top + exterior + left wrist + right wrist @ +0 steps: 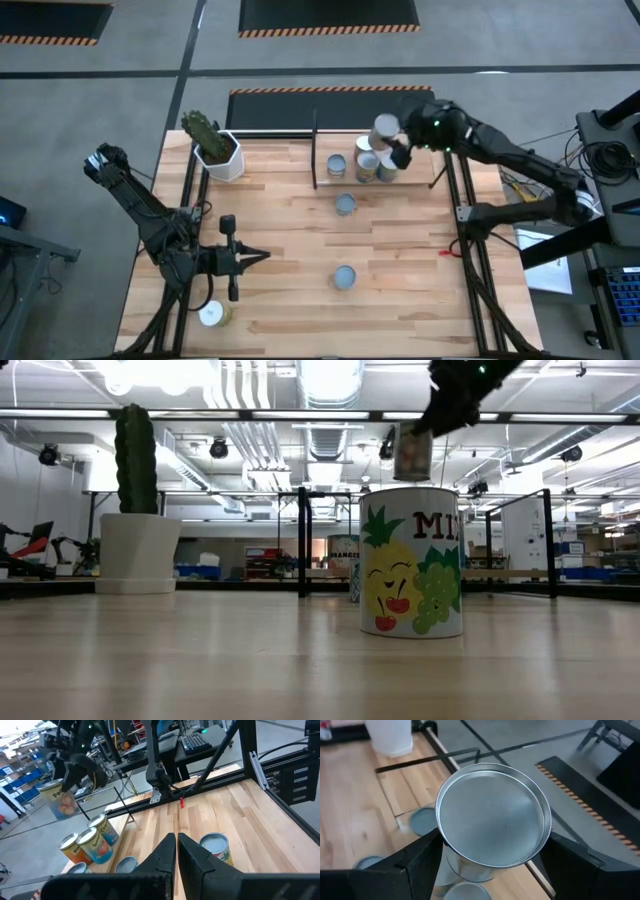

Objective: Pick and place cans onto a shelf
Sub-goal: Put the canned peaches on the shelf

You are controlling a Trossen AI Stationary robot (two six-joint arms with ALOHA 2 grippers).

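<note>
Right gripper (395,140) grasping can (385,127) over shelf (322,165), upper right of frame.
Lower straight, clear of stacked cans (372,165); left gripper (262,256) clenched, idle lower left.

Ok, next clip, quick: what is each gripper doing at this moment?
Left gripper: shut, empty, high over the table's near left.
Right gripper: closed on a can, held in the air above the shelf.
</note>
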